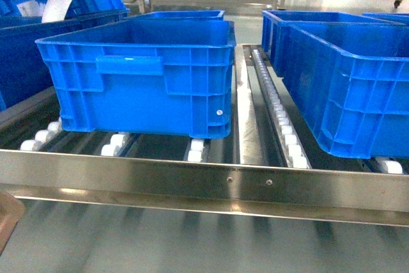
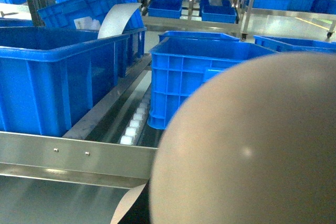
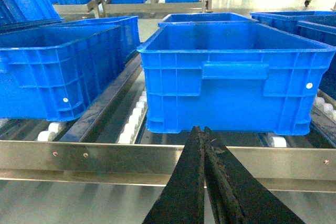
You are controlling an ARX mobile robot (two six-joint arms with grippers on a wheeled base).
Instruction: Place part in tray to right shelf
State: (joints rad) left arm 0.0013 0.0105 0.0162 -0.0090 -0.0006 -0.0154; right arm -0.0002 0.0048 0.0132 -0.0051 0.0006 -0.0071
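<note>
A: Where's the part?

B: Filling the lower right of the left wrist view — part [image 2: 247, 145], beige, right up against the camera, so presumably on the left arm. A brown corner at the bottom-left edge of the head view could be the same thing; can't confirm. Left gripper itself isn't visible.

A: Tray?

B: The blue crates are the trays.

A: Shelf?

B: Straight ahead. Shelf [image 1: 192, 180] — steel front rail runs left-right across all three views, rollers [image 1: 281, 119] running away from us behind it. Blue crates sit on the rollers; the near crate [image 1: 144, 78] is just behind the rail, another crate [image 1: 348, 84] to its right.

A: Right gripper?

B: Right gripper [image 3: 203, 132] is pinched closed on nothing, pointing level at the rail with a crate directly beyond it.

A: So the move?

B: My read — part goes forward and over the rail into a blue crate. Clipping a crate wall is the risk.
</note>
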